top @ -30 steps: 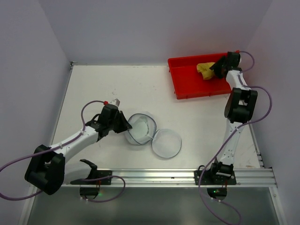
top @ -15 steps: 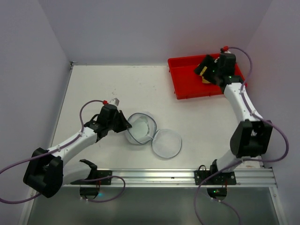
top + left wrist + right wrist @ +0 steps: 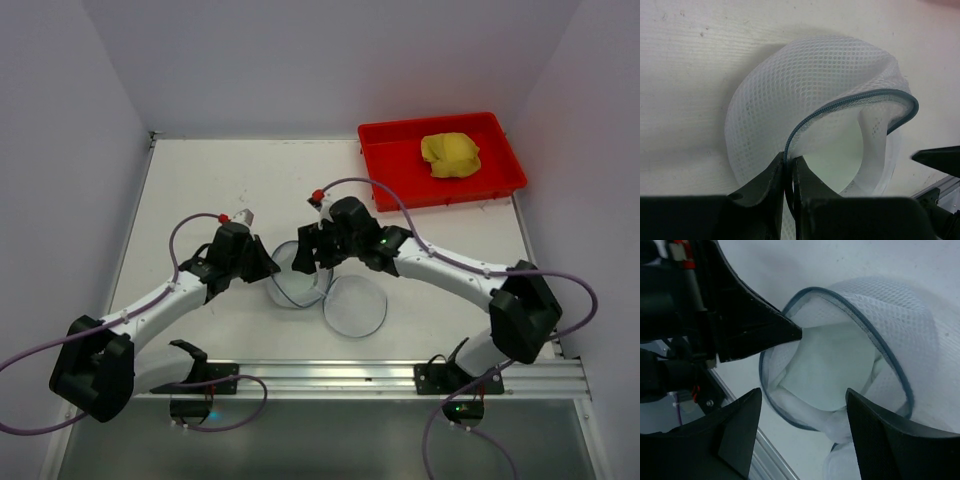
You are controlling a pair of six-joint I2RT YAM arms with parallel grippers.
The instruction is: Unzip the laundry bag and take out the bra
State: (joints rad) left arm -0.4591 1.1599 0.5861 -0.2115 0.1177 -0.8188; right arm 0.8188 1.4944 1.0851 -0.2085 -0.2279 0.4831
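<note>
Near left: left gripper closed on the laundry bag, pinching the dark zipper band at the near rim. Props that mesh half upright, mouth facing right, exactly as a second ago. Second disc half flat on the table, just right of the raised half and slightly nearer.

Centre: right gripper now at the bag's mouth, fingers spread wide and empty. Opening ahead of and between them, with no contact on the mesh that the wrist view can confirm. A second ago, and half a second ago, over the red tray at the far right. Inside the pouch the bra, showing as a smooth pale surface.

Far right: a crumpled pale-yellow cloth, lying free in the tray, well apart from both grippers.

Reading of the change: garment released and arm brought back to the pouch, bag unzipped but bra still inside. Task judged not yet complete, with the bra still to be taken out of the pouch.
</note>
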